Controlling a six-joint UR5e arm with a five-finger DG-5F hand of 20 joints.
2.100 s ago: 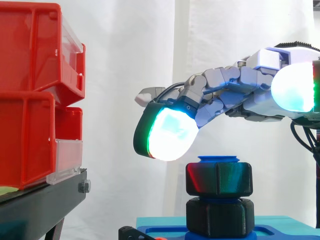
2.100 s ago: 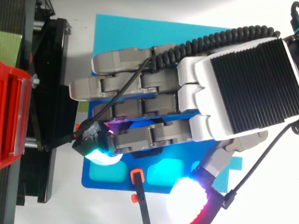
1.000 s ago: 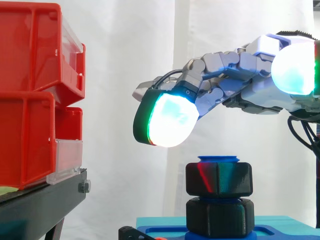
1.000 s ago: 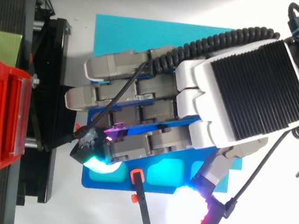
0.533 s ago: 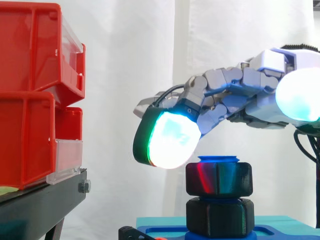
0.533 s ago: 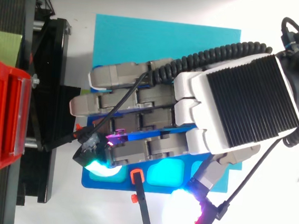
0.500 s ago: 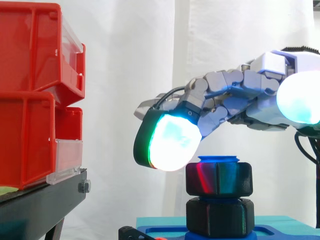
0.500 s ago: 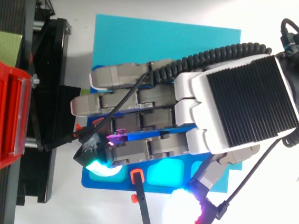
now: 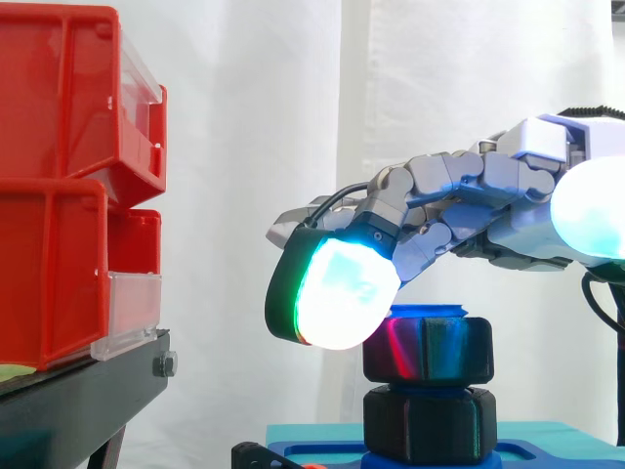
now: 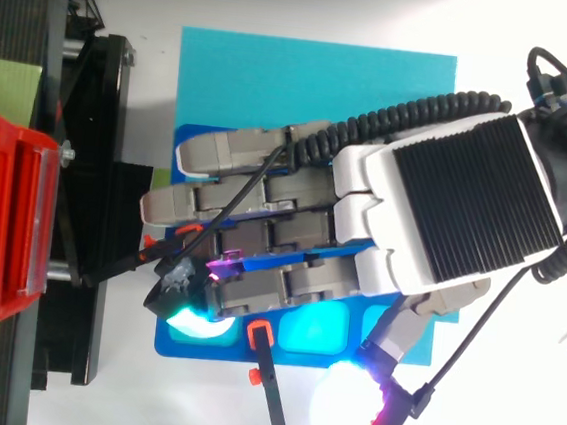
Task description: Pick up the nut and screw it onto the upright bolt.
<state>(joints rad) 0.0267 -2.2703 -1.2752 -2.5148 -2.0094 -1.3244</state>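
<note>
One camera sits close beside the work, looking level toward the white curtain point(image 9: 254, 117). Another looks straight down. Both catch the hand point(image 9: 459, 191) and red bins point(image 9: 59, 195).

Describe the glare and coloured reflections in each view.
Side view: the glowing fingertip pad of the hand blooms white-green, throwing red and cyan reflections onto the upper black hexagonal plastic nut. Top view: the thumb's pad burns out white with a magenta rim beside the blue plastic tray.
</note>
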